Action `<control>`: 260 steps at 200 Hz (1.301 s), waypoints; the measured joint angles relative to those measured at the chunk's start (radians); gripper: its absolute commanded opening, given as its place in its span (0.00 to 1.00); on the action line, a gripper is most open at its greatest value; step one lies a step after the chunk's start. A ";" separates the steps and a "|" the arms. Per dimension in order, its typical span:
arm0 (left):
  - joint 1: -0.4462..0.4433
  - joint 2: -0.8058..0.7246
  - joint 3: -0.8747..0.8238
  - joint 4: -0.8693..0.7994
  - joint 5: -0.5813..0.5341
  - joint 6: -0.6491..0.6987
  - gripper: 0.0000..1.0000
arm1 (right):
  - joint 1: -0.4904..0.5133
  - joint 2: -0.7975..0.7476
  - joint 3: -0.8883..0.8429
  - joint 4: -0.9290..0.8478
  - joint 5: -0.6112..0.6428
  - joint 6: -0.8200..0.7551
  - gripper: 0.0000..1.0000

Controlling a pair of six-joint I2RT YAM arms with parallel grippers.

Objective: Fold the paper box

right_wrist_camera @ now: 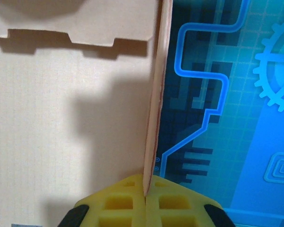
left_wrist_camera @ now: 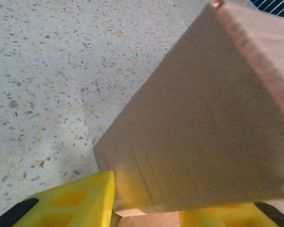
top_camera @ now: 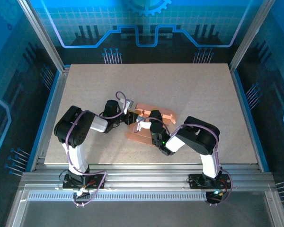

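The salmon-orange paper box [top_camera: 164,115] lies partly folded at the middle of the table, with walls raised. My left gripper [top_camera: 131,117] meets its left end. In the left wrist view a broad tilted cardboard panel [left_wrist_camera: 203,118] rises from between the yellow fingers [left_wrist_camera: 71,203], which stand a little apart with cardboard filling the gap at my left gripper [left_wrist_camera: 146,213]. My right gripper [top_camera: 148,125] is over the box's far side. Its yellow pads [right_wrist_camera: 118,203] are pressed together on the edge of an upright box wall [right_wrist_camera: 157,109], seen edge-on at my right gripper [right_wrist_camera: 146,190].
The speckled tabletop [top_camera: 203,94] stretches behind and to the right of the box. Aluminium rails [top_camera: 146,177] frame the near edge, and blue printed panels [top_camera: 146,23] close the back and sides. A notched box flap [right_wrist_camera: 85,28] stands behind the held wall.
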 measured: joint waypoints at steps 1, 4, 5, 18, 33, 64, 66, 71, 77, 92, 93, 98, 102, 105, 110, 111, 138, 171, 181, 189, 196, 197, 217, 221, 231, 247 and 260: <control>0.000 0.000 -0.001 0.002 0.000 0.000 0.38 | 0.000 -0.002 -0.001 -0.002 0.000 0.000 0.00; -0.001 0.000 -0.004 0.006 -0.005 0.000 0.38 | 0.001 -0.005 -0.002 -0.007 0.000 0.005 0.00; -0.002 0.000 -0.005 0.008 -0.005 0.000 0.39 | 0.002 -0.007 -0.003 -0.010 0.000 0.009 0.00; -0.006 0.000 -0.016 0.027 -0.017 0.000 0.39 | 0.005 -0.022 -0.006 -0.034 0.000 0.030 0.00; -0.012 0.000 -0.032 0.062 -0.034 0.004 0.39 | 0.008 -0.029 -0.006 -0.055 0.000 0.051 0.00; -0.026 0.000 -0.061 0.124 -0.068 0.016 0.38 | 0.009 -0.030 0.001 -0.079 0.001 0.084 0.00; -0.027 0.000 -0.062 0.126 -0.071 0.015 0.38 | 0.009 -0.030 0.002 -0.081 0.001 0.087 0.00; -0.028 0.000 -0.063 0.130 -0.075 0.015 0.37 | 0.011 -0.030 0.005 -0.085 0.003 0.091 0.00; -0.030 0.000 -0.063 0.135 -0.083 0.015 0.37 | 0.012 -0.030 0.008 -0.091 0.004 0.097 0.00; -0.033 0.000 -0.063 0.142 -0.098 0.014 0.33 | 0.016 -0.030 0.014 -0.103 0.010 0.106 0.00; -0.033 0.000 -0.063 0.142 -0.098 0.014 0.33 | 0.017 -0.030 0.014 -0.103 0.010 0.107 0.00; -0.034 0.000 -0.063 0.143 -0.104 0.013 0.33 | 0.018 -0.030 0.016 -0.106 0.013 0.110 0.00; -0.034 0.000 -0.063 0.146 -0.109 0.013 0.31 | 0.019 -0.030 0.016 -0.108 0.015 0.113 0.00; -0.035 0.000 -0.063 0.149 -0.112 0.009 0.31 | 0.019 -0.030 0.017 -0.109 0.016 0.114 0.00; -0.036 0.000 -0.064 0.152 -0.119 0.008 0.30 | 0.020 -0.030 0.018 -0.111 0.020 0.117 0.00; -0.037 0.000 -0.064 0.154 -0.121 0.006 0.30 | 0.020 -0.030 0.018 -0.111 0.020 0.117 0.00; -0.051 0.002 -0.075 0.182 -0.159 -0.005 0.27 | 0.022 -0.030 0.023 -0.125 0.029 0.135 0.00; -0.078 0.018 -0.076 0.219 -0.217 -0.008 0.28 | 0.027 -0.030 0.028 -0.138 0.051 0.153 0.00; -0.085 0.025 -0.076 0.233 -0.227 -0.009 0.30 | 0.027 -0.030 0.029 -0.140 0.056 0.157 0.00; -0.091 0.029 -0.076 0.241 -0.238 -0.009 0.30 | 0.027 -0.030 0.029 -0.142 0.058 0.159 0.00; -0.096 0.031 -0.076 0.246 -0.248 -0.009 0.30 | 0.028 -0.030 0.030 -0.145 0.061 0.161 0.00; -0.097 0.031 -0.076 0.246 -0.249 -0.009 0.30 | 0.028 -0.030 0.030 -0.145 0.062 0.162 0.00; -0.107 0.037 -0.076 0.257 -0.272 -0.011 0.30 | 0.033 -0.030 0.033 -0.153 0.076 0.169 0.00; -0.109 0.039 -0.076 0.262 -0.277 -0.011 0.30 | 0.033 -0.030 0.034 -0.156 0.077 0.172 0.00; -0.111 0.044 -0.076 0.272 -0.282 -0.013 0.30 | 0.034 -0.030 0.035 -0.159 0.082 0.176 0.00; -0.113 0.058 -0.076 0.298 -0.285 -0.021 0.34 | 0.034 -0.030 0.036 -0.163 0.084 0.180 0.00; -0.115 0.065 -0.076 0.311 -0.285 -0.033 0.36 | 0.035 -0.030 0.037 -0.166 0.085 0.184 0.00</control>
